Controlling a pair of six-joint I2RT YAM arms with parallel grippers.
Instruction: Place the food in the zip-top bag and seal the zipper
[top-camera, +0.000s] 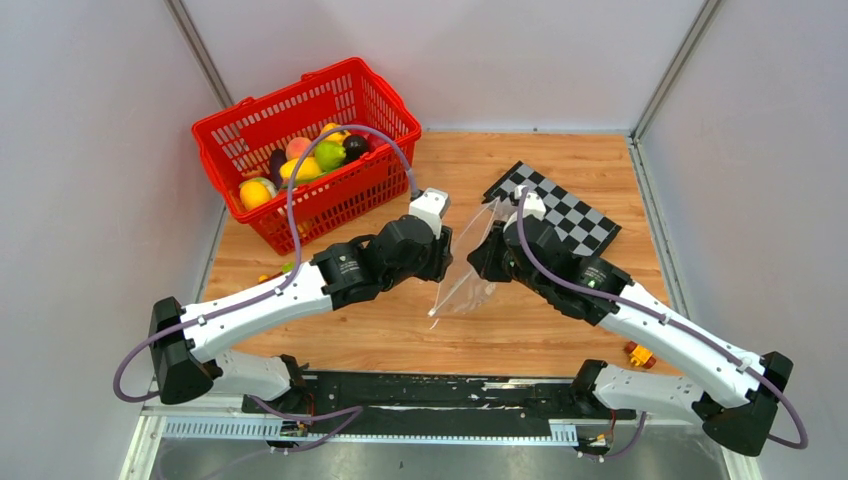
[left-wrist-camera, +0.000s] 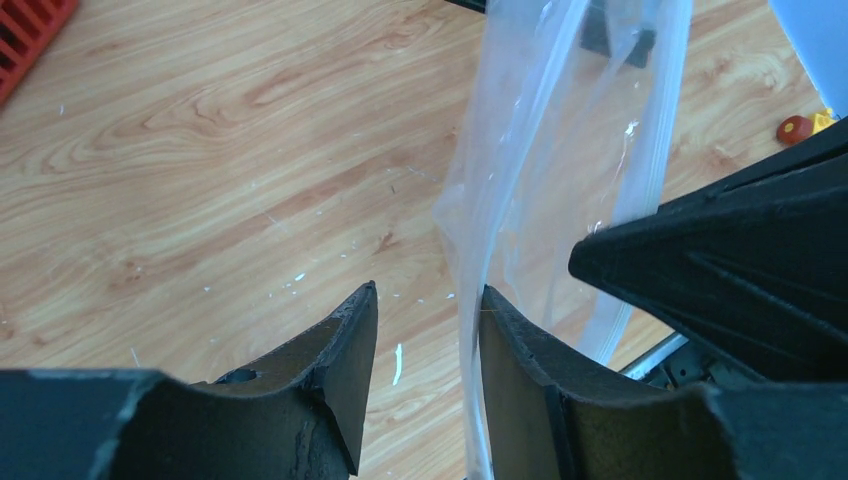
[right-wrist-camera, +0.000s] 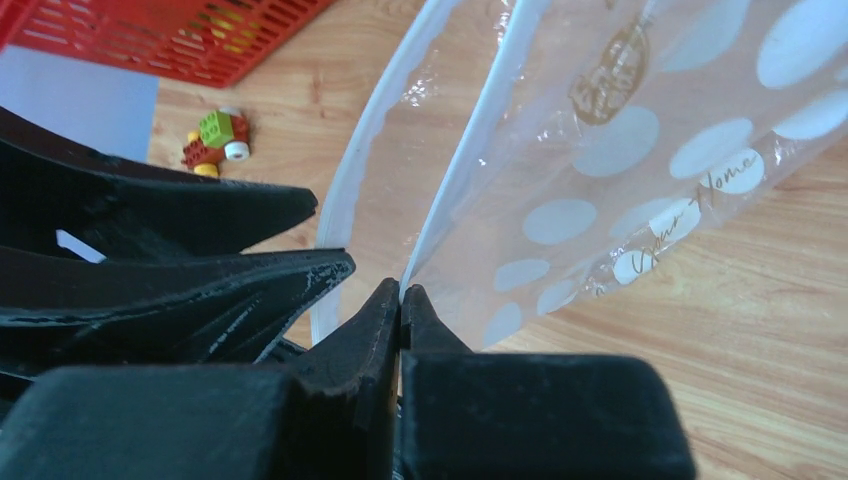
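The zip-top bag (top-camera: 462, 272), clear with white dots, hangs upright above the table between my two grippers. My right gripper (right-wrist-camera: 401, 291) is shut on one lip of the bag's mouth, along the white zipper (right-wrist-camera: 468, 152). The other lip bows away toward my left gripper (left-wrist-camera: 426, 300). Its jaws stand apart, and a bag edge (left-wrist-camera: 478, 300) runs between them against the right-hand finger (left-wrist-camera: 520, 360). The food (top-camera: 326, 154) lies in the red basket (top-camera: 372, 185) at the back left.
A black-and-white checkerboard (top-camera: 572, 215) lies behind the right arm. Small toy blocks sit on the wood beside the left arm (right-wrist-camera: 215, 138) and by the right arm near the front edge (top-camera: 640, 353). Grey walls close in both sides.
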